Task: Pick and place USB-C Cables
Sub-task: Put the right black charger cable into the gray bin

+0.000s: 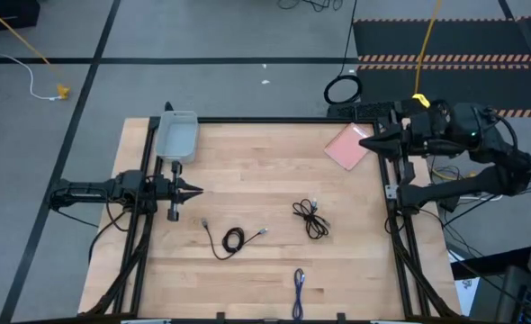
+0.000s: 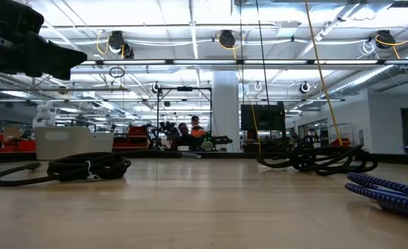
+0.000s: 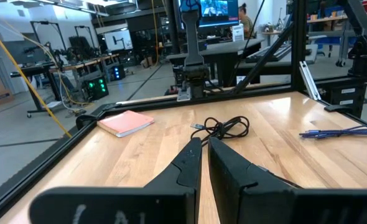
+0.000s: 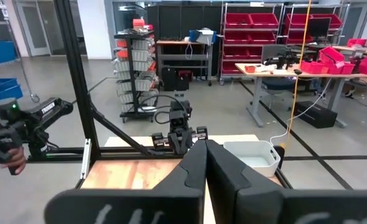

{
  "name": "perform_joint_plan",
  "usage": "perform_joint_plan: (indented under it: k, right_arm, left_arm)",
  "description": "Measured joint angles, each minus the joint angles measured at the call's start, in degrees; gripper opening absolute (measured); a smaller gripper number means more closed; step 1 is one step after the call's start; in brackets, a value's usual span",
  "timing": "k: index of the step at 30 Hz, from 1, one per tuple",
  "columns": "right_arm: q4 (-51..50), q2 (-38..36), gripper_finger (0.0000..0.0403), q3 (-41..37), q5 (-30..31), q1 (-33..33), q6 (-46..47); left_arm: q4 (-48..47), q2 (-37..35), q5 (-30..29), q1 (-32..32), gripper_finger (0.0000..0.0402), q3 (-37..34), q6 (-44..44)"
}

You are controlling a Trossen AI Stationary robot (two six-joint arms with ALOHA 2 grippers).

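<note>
Three cables on the table (image 1: 274, 171): one (image 1: 233, 239) left, one (image 1: 310, 219) right, one (image 1: 299, 283) at the near edge.

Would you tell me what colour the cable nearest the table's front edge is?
Blue-purple; the cable shows best in the left wrist view.

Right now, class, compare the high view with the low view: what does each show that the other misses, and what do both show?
Only the high view shows the pink flat square and the right gripper, shut. Only the low view shows the room's ceiling lights and people far behind the table. Both show the left gripper, also shut, the wooden table, the white bin, two black cables and the blue cable.
</note>
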Motion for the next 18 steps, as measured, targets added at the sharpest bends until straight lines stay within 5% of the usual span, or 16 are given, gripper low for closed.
perform_joint_plan:
  k: [7,12,18]
  right_arm:
    - [0.01,0.4,0.0,0.02,0.01,0.0,0.24]
    - [0.66,0.4,0.0,0.02,0.11,0.0,1.51]
    - [1.79,0.38,0.0,0.02,0.15,0.0,1.94]
  left_arm:
    - [1.96,0.02,-0.43,-0.02,0.0033,-0.06,-1.41]
    - [12.59,0.02,-0.51,-0.03,0.0033,0.64,-12.91]
    - [11.33,1.09,-0.25,-0.97,0.0033,10.66,-17.28]
